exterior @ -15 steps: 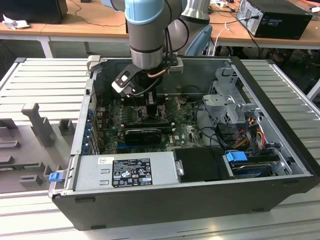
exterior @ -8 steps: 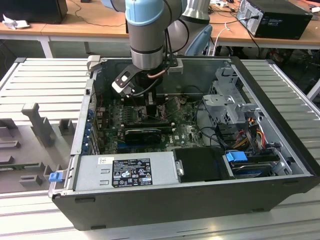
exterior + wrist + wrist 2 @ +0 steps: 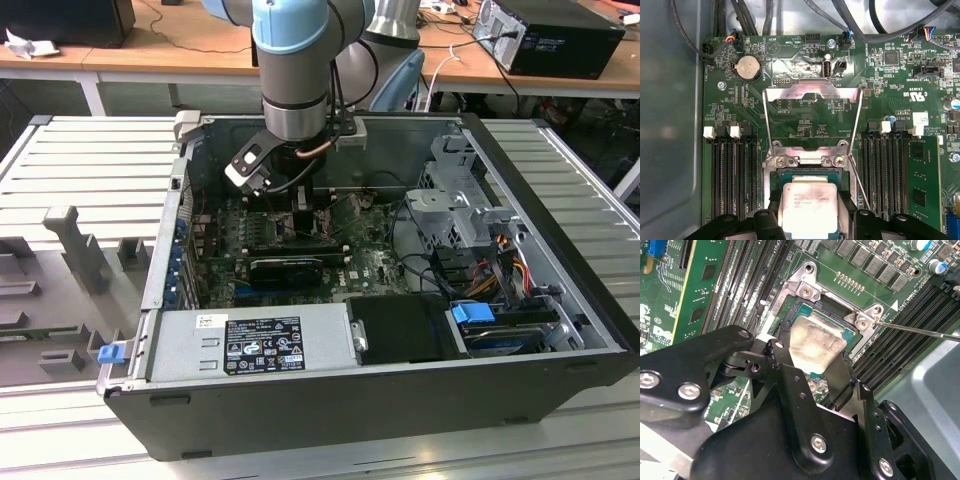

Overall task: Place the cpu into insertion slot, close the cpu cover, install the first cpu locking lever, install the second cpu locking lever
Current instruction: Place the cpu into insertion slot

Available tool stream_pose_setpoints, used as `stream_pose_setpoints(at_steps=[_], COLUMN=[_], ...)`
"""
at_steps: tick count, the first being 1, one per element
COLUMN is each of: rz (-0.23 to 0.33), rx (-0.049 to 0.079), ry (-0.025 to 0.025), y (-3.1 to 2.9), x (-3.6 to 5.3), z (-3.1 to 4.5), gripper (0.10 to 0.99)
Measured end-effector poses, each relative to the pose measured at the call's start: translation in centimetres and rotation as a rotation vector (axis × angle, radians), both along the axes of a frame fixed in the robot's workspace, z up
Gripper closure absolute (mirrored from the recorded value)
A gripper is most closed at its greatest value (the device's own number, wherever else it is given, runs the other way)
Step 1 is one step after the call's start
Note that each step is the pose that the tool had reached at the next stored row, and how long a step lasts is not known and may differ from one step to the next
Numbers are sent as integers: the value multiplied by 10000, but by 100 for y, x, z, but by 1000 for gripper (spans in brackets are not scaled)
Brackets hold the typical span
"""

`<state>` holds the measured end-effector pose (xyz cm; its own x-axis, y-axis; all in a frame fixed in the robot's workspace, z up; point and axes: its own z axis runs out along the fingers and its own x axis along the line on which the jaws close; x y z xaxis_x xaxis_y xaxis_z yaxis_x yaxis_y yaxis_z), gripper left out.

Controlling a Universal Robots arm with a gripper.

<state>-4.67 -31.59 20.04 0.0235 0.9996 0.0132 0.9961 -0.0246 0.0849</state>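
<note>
You saw the arm reach down into the open black computer case [image 3: 350, 410], with the gripper [image 3: 308, 205] over the far part of the green circuit board [image 3: 370, 265], slightly toward the exterior view's left. A grey metal power supply box [image 3: 250, 345] lay along the near wall of the case.

In both wrist views, you found the gripper [image 3: 809, 200] [image 3: 814, 355] clenched on the cpu [image 3: 809, 210] [image 3: 815, 342], a small flat square chip with a silver-grey metal top. Its black fingers [image 3: 774, 202] pressed against two opposite edges of the chip. The cpu sat over the insertion slot [image 3: 810, 173] [image 3: 822, 309], the square black-rimmed socket in the board. You could not tell whether the chip was fully seated.

The cpu cover [image 3: 810, 91], a thin square silver metal frame with a large window, stood swung open. It was hinged at the slot's edge and extended toward the round silver coin cell [image 3: 747, 67]. The board showed through its window.

A thin bright metal rod [image 3: 860, 185] [image 3: 920, 331] ran from a corner of the socket bracket, lying free and not latched over the cover.

Long narrow black memory slots [image 3: 735, 175] flanked the insertion slot on both sides, with the second bank [image 3: 885, 170] just beside the rod.
</note>
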Motion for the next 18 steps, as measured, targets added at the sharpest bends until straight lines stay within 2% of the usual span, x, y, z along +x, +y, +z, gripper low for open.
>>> stream_pose_setpoints(at_steps=[7,8,9,18], rz=[0,1,2,21], rx=[19,10,8,-40], ry=[-10,-8,-6,-5], y=[4,3,2,2], x=[4,7,10,14], z=[-6,-5,-4,-4], gripper=[561,545,482,482])
